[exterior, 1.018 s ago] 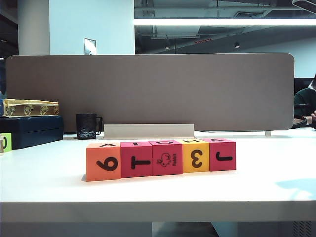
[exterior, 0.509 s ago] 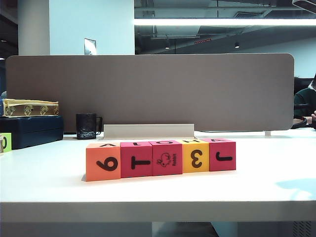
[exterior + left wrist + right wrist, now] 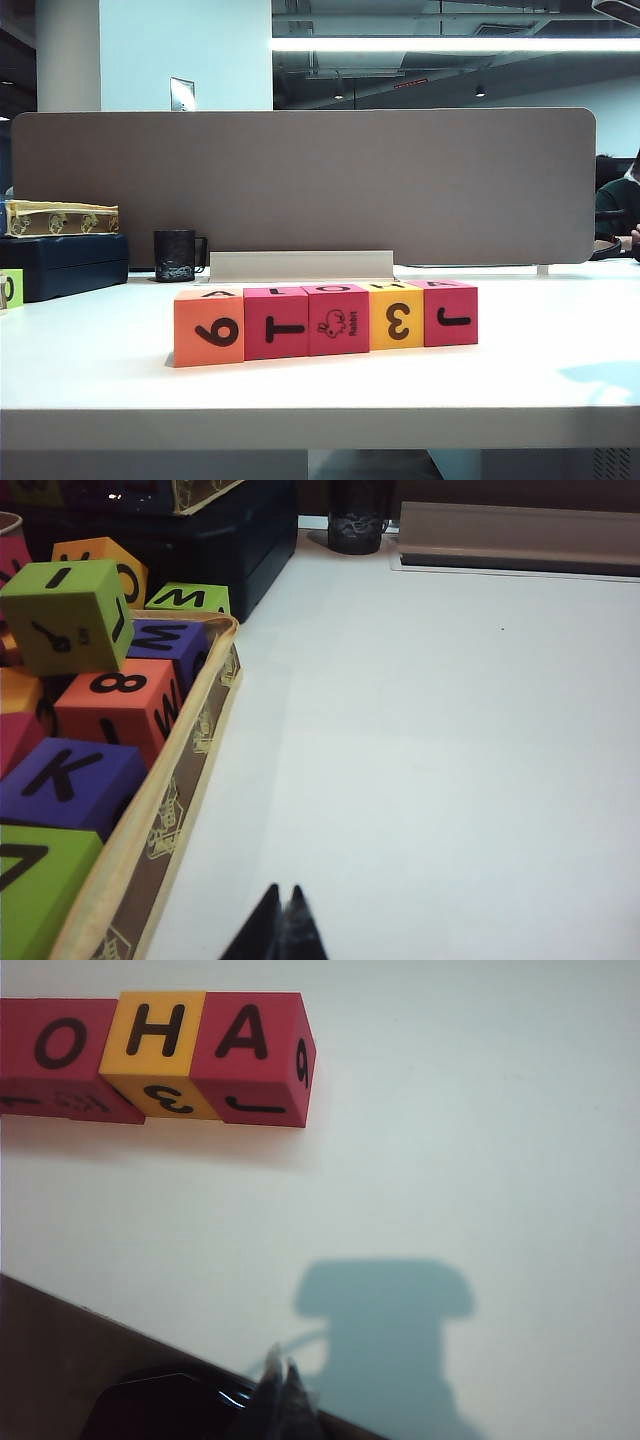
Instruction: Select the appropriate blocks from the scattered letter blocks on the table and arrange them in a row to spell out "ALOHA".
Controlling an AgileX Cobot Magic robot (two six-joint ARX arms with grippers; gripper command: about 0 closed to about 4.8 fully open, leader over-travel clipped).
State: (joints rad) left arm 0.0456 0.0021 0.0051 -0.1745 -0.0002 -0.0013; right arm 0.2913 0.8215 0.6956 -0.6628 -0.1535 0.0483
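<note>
The left gripper [image 3: 283, 920] has its jaws pressed together on nothing, hovering over bare white table [image 3: 430, 740]; just to one side of its tips runs the patterned rim of a tray [image 3: 175, 800] heaped with scattered letter blocks [image 3: 120, 695], at least eight showing, in lime green, orange, purple and pink-red, and well beyond the tips stand a dark mug [image 3: 355, 520] and a pale rail [image 3: 520, 530]. The right gripper [image 3: 283, 1385] is likewise closed and empty, above the table's edge, with a dark shadow on the white surface just ahead of it; far ahead lies the end of the row of appropriate blocks [image 3: 325, 318], their tops reading O, H, A. In the exterior view neither gripper shows; five cubes sit touching in one row on the smooth white tabletop: one orange, three pink-red, one yellow, fronts showing 6, T, a rabbit, 3 and J. Behind them stand one grey-brown divider panel [image 3: 300, 180], a dark case [image 3: 65, 262] with a patterned box on top, and an office ceiling with one long strip light [image 3: 450, 45]
</note>
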